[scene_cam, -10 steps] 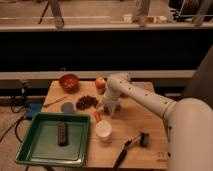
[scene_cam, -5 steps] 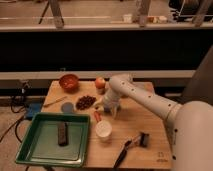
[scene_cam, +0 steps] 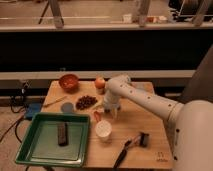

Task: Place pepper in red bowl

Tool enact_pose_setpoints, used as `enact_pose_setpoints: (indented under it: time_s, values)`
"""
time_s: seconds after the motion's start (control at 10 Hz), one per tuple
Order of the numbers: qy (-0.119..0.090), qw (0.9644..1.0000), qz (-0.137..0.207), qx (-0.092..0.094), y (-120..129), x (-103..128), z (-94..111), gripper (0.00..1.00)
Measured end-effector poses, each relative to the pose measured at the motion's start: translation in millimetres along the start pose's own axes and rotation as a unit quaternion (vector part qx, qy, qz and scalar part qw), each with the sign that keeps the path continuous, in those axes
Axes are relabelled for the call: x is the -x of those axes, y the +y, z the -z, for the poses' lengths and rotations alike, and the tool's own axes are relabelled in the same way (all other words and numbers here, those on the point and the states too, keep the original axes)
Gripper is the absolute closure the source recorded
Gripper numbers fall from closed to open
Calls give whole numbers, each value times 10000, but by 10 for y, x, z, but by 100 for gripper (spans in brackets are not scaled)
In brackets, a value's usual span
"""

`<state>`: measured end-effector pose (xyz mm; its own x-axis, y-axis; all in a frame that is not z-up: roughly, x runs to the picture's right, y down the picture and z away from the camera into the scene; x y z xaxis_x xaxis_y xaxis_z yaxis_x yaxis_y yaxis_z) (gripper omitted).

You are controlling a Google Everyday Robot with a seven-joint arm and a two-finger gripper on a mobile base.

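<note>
Little displacement is recorded: the gripper (scene_cam: 111, 113) has been kept low over the table (scene_cam: 145, 122), pointed downward just beside the pepper (scene_cam: 96, 116). Its grasp state is open and empty. The pepper is found lying on the table between the dark grapes (scene_cam: 86, 102) and the white cup (scene_cam: 103, 130). The low posture is judged to suit a pick from above. The red bowl (scene_cam: 69, 81) is positioned well apart, at the far left.
</note>
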<state>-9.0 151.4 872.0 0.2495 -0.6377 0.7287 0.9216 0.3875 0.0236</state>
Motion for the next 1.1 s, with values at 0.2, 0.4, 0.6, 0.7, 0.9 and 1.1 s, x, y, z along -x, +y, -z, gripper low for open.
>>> enact_pose_setpoints:
  time_s: [0.2, 0.4, 0.6, 0.7, 0.9, 1.1]
  values:
    - [15, 10000, 46, 44, 12, 32, -24, 20]
    - [25, 9999, 93, 78, 29, 61, -63, 20]
    - [7, 9998, 134, 137, 44, 100, -113, 20]
    - [4, 9998, 127, 170, 76, 113, -130, 20]
    - [36, 9995, 120, 283, 127, 130, -153, 20]
    - [48, 9993, 106, 347, 179, 126, -169, 20]
